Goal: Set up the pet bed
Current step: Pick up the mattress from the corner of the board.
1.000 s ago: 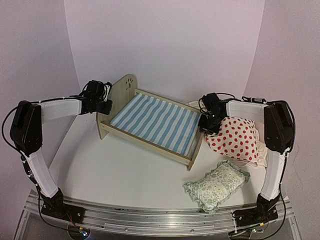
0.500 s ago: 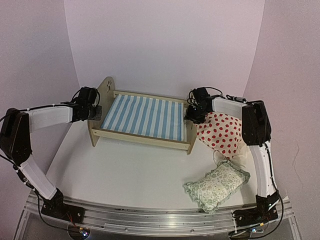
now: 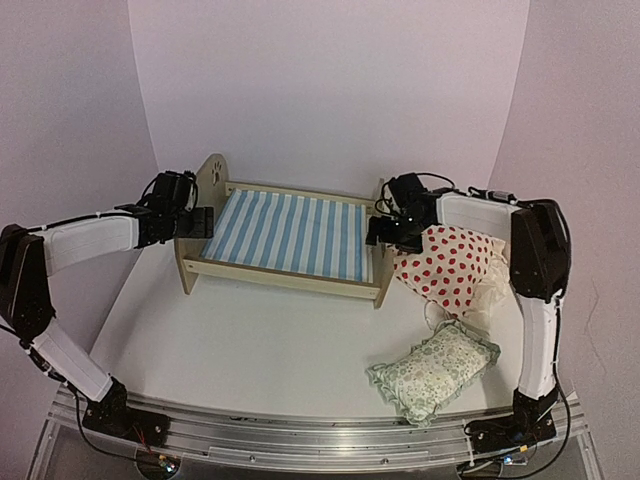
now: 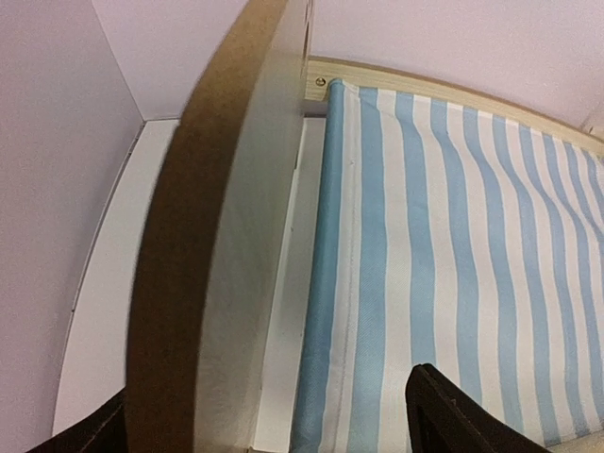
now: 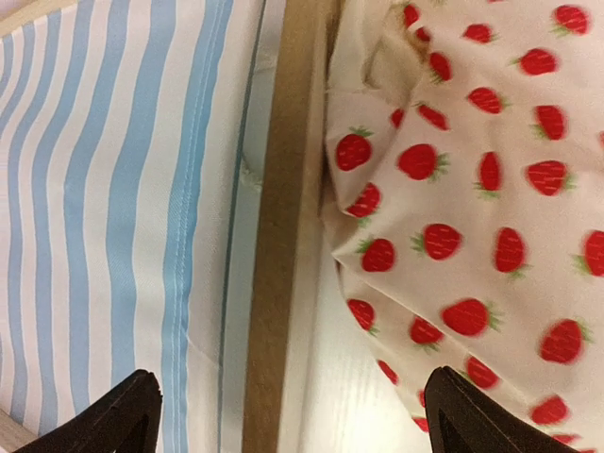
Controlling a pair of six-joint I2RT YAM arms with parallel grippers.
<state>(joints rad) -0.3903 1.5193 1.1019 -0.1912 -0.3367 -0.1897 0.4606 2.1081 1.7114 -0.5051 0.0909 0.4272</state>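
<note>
Gaping, left pincer [image 3: 197, 222] straddles the pet bed [image 3: 285, 232] headboard [image 3: 212, 178], right pincer [image 3: 383, 232] its rightward footboard [image 3: 381, 282].

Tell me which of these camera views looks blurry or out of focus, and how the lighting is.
Top external: even, soft light, a faint shadow under the pet bed, everything sharp. Left wrist: the headboard sits very close to the lens and is blurred, its edge in shade, while the striped fabric is crisper. Right wrist: the strawberry-print cushion is slightly soft; no glare.
</note>
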